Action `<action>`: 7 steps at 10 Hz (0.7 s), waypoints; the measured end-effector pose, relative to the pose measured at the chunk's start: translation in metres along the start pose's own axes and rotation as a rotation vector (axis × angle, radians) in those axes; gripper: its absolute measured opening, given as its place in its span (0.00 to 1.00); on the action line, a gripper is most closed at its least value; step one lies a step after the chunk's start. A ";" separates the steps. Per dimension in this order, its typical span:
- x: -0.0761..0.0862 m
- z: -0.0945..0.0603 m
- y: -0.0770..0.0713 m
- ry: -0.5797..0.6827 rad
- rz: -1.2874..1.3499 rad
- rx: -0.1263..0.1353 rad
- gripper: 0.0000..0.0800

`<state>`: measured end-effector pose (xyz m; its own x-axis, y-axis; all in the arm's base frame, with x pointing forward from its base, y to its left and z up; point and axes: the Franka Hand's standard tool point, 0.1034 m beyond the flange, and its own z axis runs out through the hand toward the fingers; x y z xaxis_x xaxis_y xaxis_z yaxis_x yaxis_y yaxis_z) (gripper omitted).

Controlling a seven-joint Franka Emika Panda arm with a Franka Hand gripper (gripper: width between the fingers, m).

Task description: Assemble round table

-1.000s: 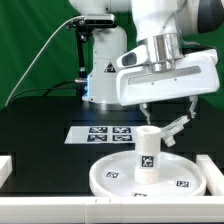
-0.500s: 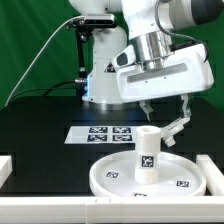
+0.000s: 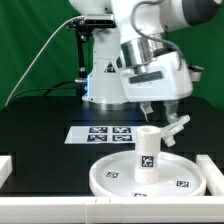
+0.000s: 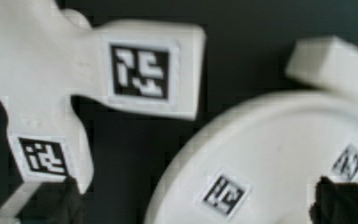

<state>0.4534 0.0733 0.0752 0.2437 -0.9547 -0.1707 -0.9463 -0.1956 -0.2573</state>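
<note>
White arm (image 3: 150,65), rounded glossy casings, grey wrist ring, dark-tipped fingers (image 4: 345,195)

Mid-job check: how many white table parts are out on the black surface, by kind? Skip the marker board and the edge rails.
Round disc: 1
Cylindrical post, standing on the disc: 1
Cross-shaped piece: 1
Total: 3
</note>
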 end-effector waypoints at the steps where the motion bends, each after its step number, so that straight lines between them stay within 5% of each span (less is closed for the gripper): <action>1: 0.003 -0.010 -0.004 0.021 0.147 0.045 0.81; 2: 0.000 -0.023 -0.010 0.024 0.262 0.086 0.81; 4: -0.001 -0.012 0.000 0.017 0.337 0.059 0.81; 6: -0.001 -0.011 0.001 0.017 0.370 0.058 0.81; 7: -0.005 -0.028 -0.013 0.030 0.433 0.121 0.81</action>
<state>0.4584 0.0743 0.1057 -0.1774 -0.9492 -0.2600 -0.9277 0.2495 -0.2779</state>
